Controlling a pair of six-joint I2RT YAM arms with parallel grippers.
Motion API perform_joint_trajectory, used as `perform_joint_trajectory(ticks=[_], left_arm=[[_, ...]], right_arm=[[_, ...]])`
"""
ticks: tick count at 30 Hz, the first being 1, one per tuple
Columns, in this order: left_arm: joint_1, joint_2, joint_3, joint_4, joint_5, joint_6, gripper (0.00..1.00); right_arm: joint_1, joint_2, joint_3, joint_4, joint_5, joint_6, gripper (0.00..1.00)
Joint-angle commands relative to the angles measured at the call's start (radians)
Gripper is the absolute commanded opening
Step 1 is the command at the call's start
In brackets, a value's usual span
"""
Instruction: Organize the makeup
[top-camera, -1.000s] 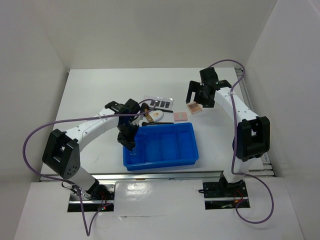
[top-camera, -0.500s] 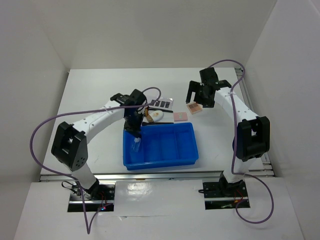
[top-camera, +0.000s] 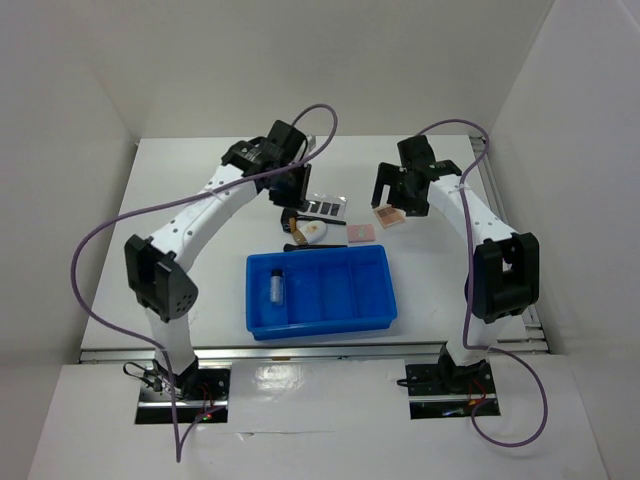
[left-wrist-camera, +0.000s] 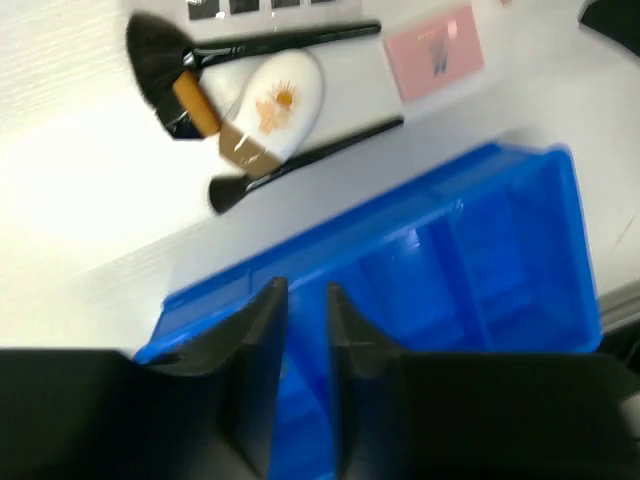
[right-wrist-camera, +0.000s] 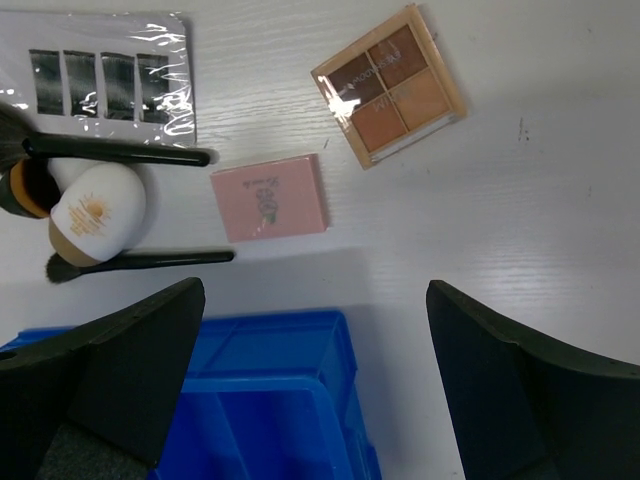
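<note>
While vial (top-camera: 277, 288) is lying in leftmost tray (top-camera: 318, 327) compartment, brushes (right-wrist-camera: 120, 150), white oval piece (right-wrist-camera: 100, 215), pink square (right-wrist-camera: 268, 197), tan palette (right-wrist-camera: 388, 85), clear palette (right-wrist-camera: 105, 85) are being left unsorted on counter (right-wrist-camera: 520, 200). Left tool (left-wrist-camera: 307, 300) being held slightly parted, empty; right tool (right-wrist-camera: 315, 295) being held spread wide, empty.

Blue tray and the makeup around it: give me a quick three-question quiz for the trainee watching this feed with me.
1. True or false: the pink compact lies on the table, outside the blue tray.
2. The right fingers are: A) wide open, holding nothing; B) shut on a brush; C) shut on the compact.
3. Fill in: the only item inside the tray is the ____.
Key: 1 true; 2 A; 3 the black-capped vial, lying in the leftmost compartment in the top view.
</note>
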Motion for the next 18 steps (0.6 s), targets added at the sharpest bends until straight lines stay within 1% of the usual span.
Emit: perform_joint_trajectory(ticks=[1,3,4,5,6,9,11,18], left_arm=[[-0.004,0.147,0.098,0.038,-0.017,0.046,0.40],[-0.004,0.197,0.134,0.049,-0.017,0.064,0.57],[-0.004,0.220,0.157,0.061,-0.017,0.077,0.62],[-0.004,0.263,0.169,0.061,-0.004,0.077,0.70],[-0.004,0.282,0.169,0.072,-0.004,0.089,0.74],[-0.004,0.329,0.179,0.096,0.009,0.109,0.80],[-0.004,0.348,0.179,0.112,0.009,0.118,0.82],[-0.004,0.440,0.188,0.135,-0.001,0.162,0.82]], right_arm=[[0.010,0.000,0.028,-0.044,0.057,0.029,1.00],[0.010,-0.024,0.028,-0.044,0.111,0.044,1.00],[0.010,-0.037,0.007,-0.044,0.123,0.054,1.00],[0.001,-0.069,-0.006,-0.044,0.132,0.064,1.00],[0.001,-0.087,-0.020,-0.032,0.143,0.074,1.00],[-0.008,-0.153,-0.070,-0.006,0.143,0.074,1.00],[-0.017,-0.175,-0.090,0.006,0.152,0.074,1.00],[-0.036,-0.166,-0.081,-0.023,0.171,0.064,1.00]])
